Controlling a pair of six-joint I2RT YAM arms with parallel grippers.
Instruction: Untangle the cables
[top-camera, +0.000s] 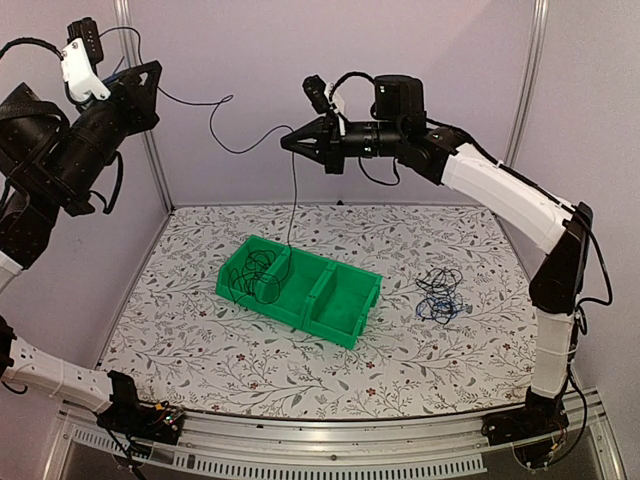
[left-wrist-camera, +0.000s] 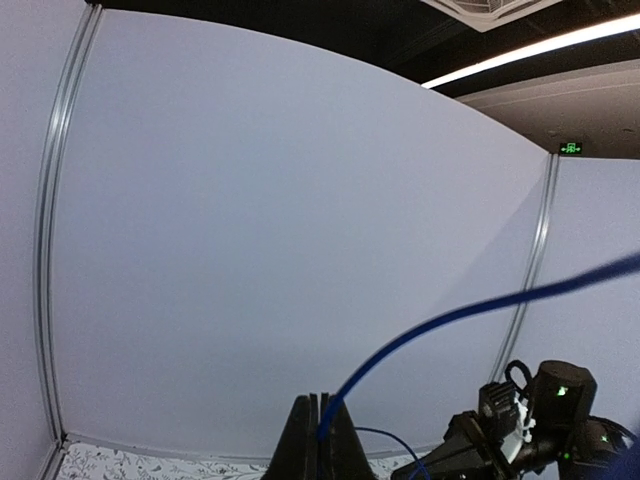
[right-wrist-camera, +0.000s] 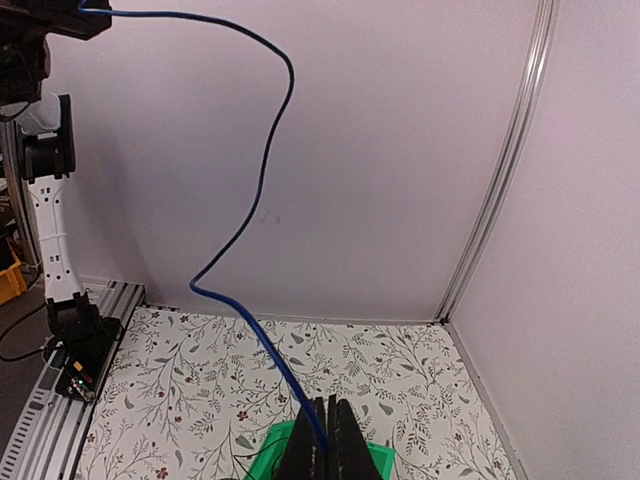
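Note:
A thin blue cable (top-camera: 222, 125) hangs slack in the air between my two grippers, both held high above the table. My left gripper (top-camera: 152, 72) is shut on one part of it; the left wrist view shows the blue cable (left-wrist-camera: 430, 325) leaving the closed fingertips (left-wrist-camera: 322, 425). My right gripper (top-camera: 287, 142) is shut on it too; the right wrist view shows the cable (right-wrist-camera: 255, 200) running up from its closed gripper (right-wrist-camera: 328, 440). From the right gripper the cable drops (top-camera: 292, 200) into a green bin (top-camera: 350, 320) holding coiled black cables (top-camera: 256, 275). A tangle of black and blue cables (top-camera: 440, 295) lies on the table.
The green bin has several compartments and sits mid-table on a floral cloth (top-camera: 180, 300). Lilac walls with metal posts (top-camera: 150, 150) close in the back and sides. My left arm's base (right-wrist-camera: 50, 210) shows in the right wrist view.

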